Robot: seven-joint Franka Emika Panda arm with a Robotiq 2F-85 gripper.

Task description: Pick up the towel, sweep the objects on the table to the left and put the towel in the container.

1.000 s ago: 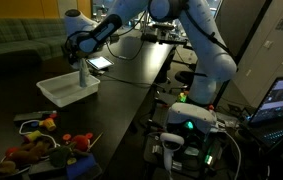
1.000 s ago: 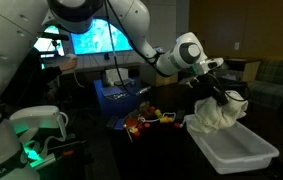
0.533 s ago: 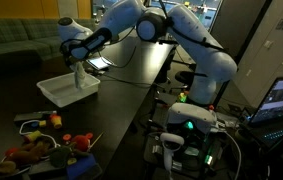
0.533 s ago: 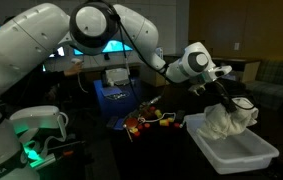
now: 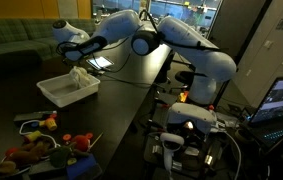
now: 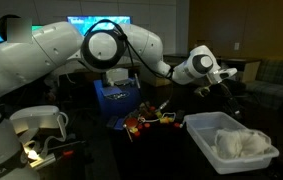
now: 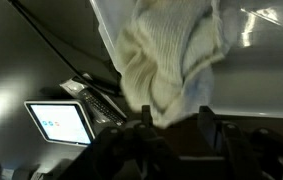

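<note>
Objects: a colourful heap of small toys [image 6: 146, 121] sits on the dark worktop [image 5: 121, 100], near the tub and apart from it.
Fingers: my fingers [image 6: 224, 86] are spread wide with nothing between them. They hang above the tub, clear of the cloth.
Towel: the cream knitted towel [image 6: 237, 143] lies crumpled inside the tub.
Container: the white rectangular plastic tub [image 6: 266, 158] stands on the worktop, holding the towel.

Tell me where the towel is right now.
In an exterior view, the towel lies bunched inside the white container, near the colourful toys.
</note>
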